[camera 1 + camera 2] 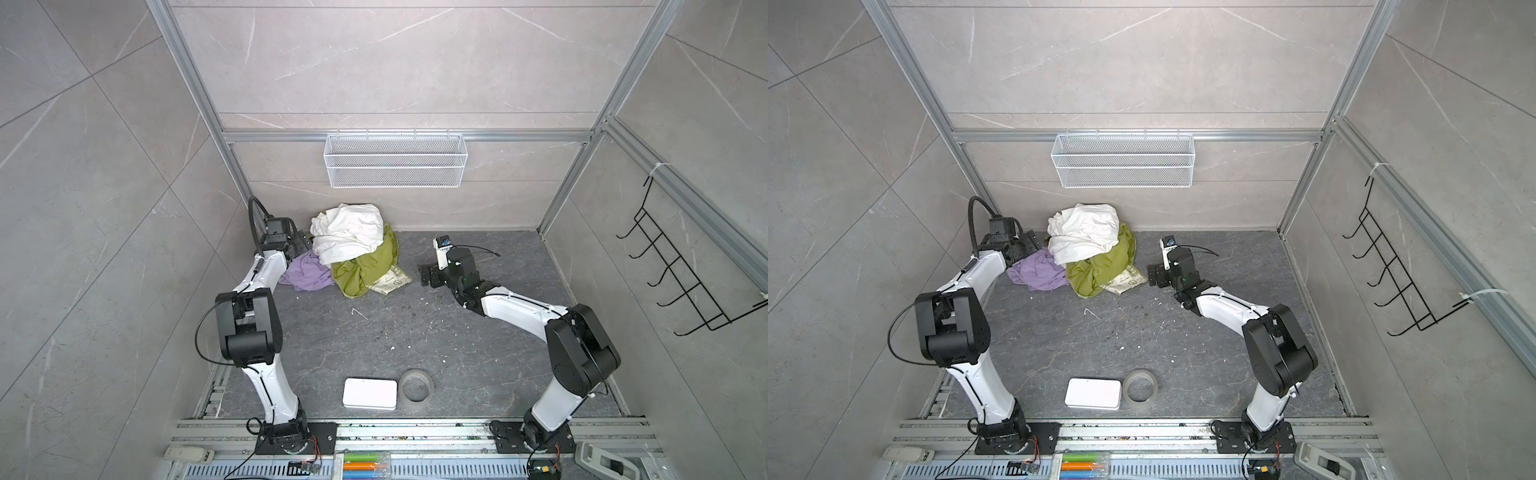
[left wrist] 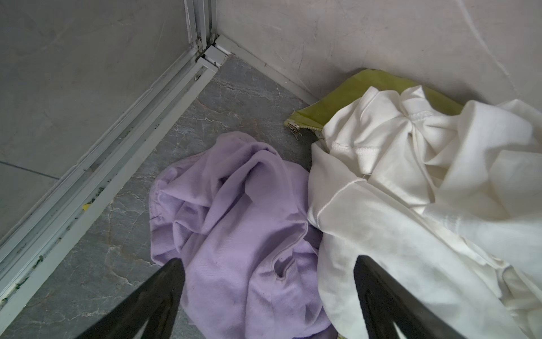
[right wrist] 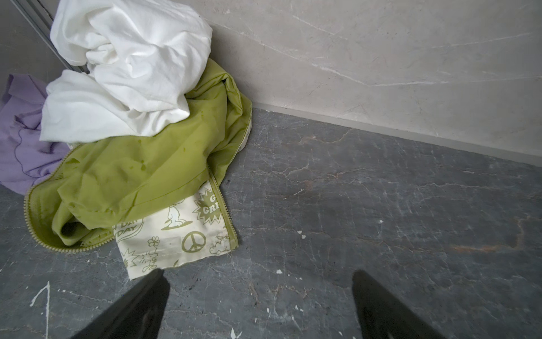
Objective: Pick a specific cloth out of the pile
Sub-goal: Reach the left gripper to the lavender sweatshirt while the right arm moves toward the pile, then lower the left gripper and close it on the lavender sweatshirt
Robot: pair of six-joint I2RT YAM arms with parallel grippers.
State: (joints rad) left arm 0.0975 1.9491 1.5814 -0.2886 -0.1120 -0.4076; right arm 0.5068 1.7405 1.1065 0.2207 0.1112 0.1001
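The pile sits against the back wall: a white cloth (image 1: 347, 232) on top, an olive-green cloth (image 1: 365, 266) under it, and a cream printed piece (image 1: 392, 282) at the right. The lavender cloth (image 1: 307, 272) (image 2: 234, 205) lies crumpled on the floor at the pile's left edge, partly under the white cloth (image 2: 410, 176). My left gripper (image 1: 301, 245) (image 2: 268, 261) hangs open just above it, one finger over lavender, the other over white fabric. My right gripper (image 1: 426, 276) (image 3: 259, 273) is open over bare floor, right of the cream piece (image 3: 176, 234).
The left gripper is close to the back-left corner frame (image 2: 205, 52). A white wire basket (image 1: 395, 160) hangs on the back wall, and a black hook rack (image 1: 681, 270) on the right wall. A white box (image 1: 370, 394) and a tape roll (image 1: 417, 386) lie near the front.
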